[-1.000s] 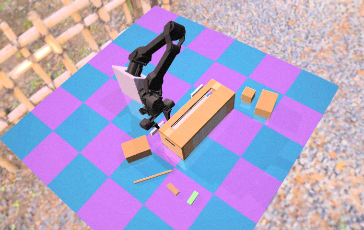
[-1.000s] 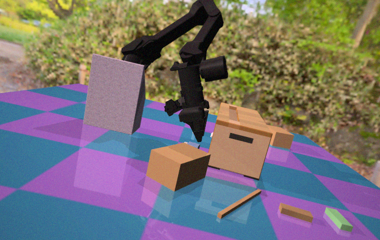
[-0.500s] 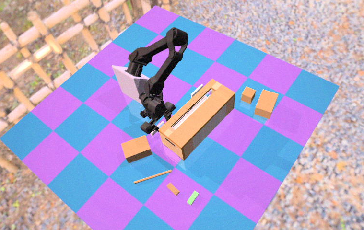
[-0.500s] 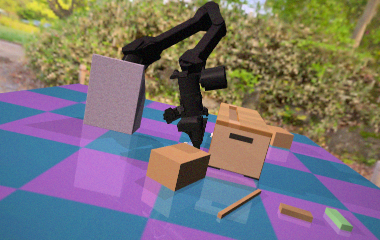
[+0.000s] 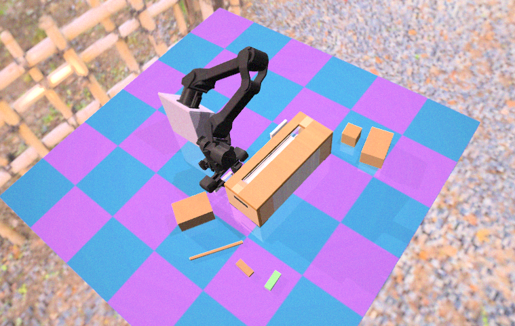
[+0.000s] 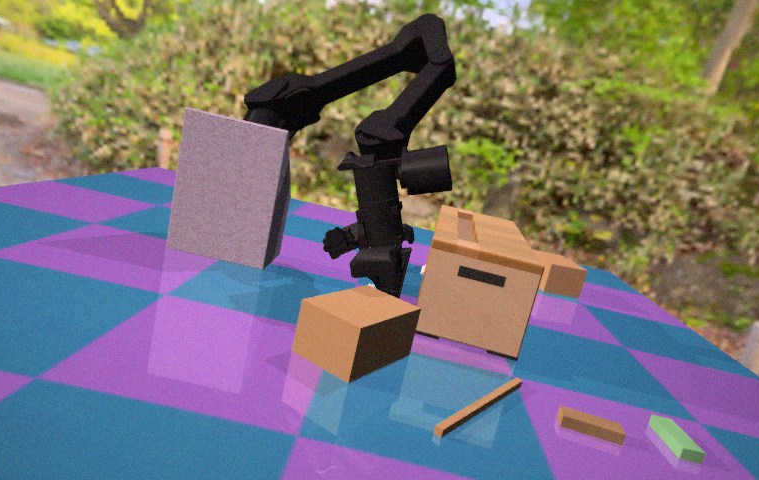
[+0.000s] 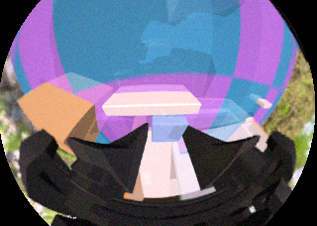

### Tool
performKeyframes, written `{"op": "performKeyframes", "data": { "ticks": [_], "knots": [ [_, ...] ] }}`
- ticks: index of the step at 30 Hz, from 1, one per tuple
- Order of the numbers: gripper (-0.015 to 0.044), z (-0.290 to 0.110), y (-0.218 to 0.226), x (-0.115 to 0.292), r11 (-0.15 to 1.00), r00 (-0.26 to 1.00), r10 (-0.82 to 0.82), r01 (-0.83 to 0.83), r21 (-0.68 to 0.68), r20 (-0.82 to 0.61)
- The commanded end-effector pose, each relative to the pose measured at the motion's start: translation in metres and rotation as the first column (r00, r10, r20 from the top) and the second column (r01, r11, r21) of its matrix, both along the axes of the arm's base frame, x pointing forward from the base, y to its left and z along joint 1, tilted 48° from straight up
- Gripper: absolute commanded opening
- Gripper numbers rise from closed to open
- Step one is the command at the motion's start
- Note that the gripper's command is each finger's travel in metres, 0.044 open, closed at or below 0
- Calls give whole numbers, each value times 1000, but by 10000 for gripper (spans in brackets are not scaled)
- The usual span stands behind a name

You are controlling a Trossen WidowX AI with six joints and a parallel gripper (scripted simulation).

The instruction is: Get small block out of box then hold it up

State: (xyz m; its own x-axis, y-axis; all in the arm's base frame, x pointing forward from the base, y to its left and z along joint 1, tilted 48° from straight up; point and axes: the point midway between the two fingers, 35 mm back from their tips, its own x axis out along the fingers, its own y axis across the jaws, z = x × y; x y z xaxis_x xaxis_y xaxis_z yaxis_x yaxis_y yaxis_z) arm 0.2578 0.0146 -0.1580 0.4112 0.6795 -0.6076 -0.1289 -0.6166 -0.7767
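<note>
The small blue block (image 7: 169, 128) lies outside the box (image 5: 288, 161) (image 6: 475, 309) (image 7: 151, 105), by its near-left end on the arm's side, behind a low white bar (image 5: 226, 175). My gripper (image 7: 164, 126) (image 5: 229, 176) (image 6: 394, 292) points down there, its fingertips low on either side of the block. The fingers are part open, with a narrow gap; no firm grip on the block shows. In the exterior view the block is hidden behind a large brown block and the fingers.
The large brown block (image 5: 193, 210) (image 6: 353, 333) (image 7: 56, 112) stands just beside the gripper. A thin stick (image 5: 216, 250) (image 6: 478, 408), a small brown bar (image 5: 244, 267) (image 6: 590, 425) and a green bar (image 5: 272, 280) (image 6: 675, 438) lie farther forward. Two brown blocks (image 5: 351, 134) (image 5: 376, 147) stand beyond the box's far end.
</note>
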Motion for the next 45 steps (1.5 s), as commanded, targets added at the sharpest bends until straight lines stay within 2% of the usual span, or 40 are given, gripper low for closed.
{"op": "performKeyframes", "data": {
  "ticks": [1,3,6,8,29,45],
  "knots": [
    [127,-1,1,0,1000,1000,-2,2,7,-2],
    [75,-1,1,0,1000,1000,-2,2,7,-2],
    [55,-1,1,0,1000,1000,-2,2,7,-2],
    [3,0,-2,2,1000,1000,5,-5,-12,17],
    [0,41,-47,-4,1000,1000,-3,3,-3,-2],
    [0,74,-127,-31,945,929,-322,306,-111,-182]
  ]
}}
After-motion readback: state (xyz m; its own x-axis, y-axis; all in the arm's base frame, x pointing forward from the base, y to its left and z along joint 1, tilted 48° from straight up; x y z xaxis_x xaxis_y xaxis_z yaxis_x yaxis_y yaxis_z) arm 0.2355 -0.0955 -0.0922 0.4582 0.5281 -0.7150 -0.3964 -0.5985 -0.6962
